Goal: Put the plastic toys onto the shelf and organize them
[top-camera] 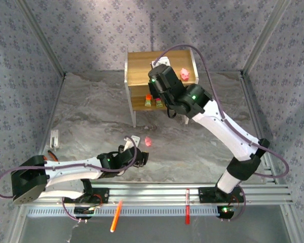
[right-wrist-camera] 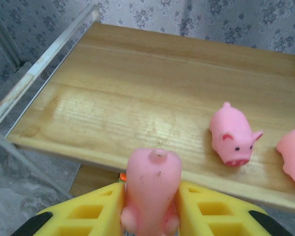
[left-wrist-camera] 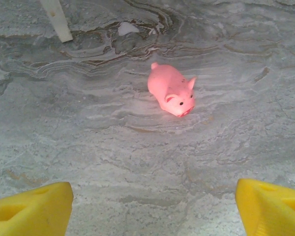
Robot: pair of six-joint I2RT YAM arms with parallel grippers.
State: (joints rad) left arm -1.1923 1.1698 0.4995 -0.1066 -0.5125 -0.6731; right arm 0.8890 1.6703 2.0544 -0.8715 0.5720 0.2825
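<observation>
My right gripper (right-wrist-camera: 152, 209) is shut on a pink pig (right-wrist-camera: 152, 182), held just in front of the top board of the shelf (right-wrist-camera: 132, 93). Two more pink pigs lie on that board, one (right-wrist-camera: 232, 135) facing me and one (right-wrist-camera: 294, 156) cut off by the right edge. In the top view, blocky yellow-green toys (top-camera: 153, 102) sit on the shelf's lower tier (top-camera: 138, 101). A fourth pink pig (left-wrist-camera: 171, 95) lies on the table a short way ahead of my left gripper (left-wrist-camera: 155, 206). That gripper is open, its yellow fingers (left-wrist-camera: 32, 209) wide apart with nothing between them.
An orange pen (top-camera: 116, 216) and a red pen (top-camera: 187, 212) lie on the front rail by the arm bases. A small white piece (top-camera: 54, 137) sits at the table's left side. The shelf (top-camera: 137, 66) stands against the back wall.
</observation>
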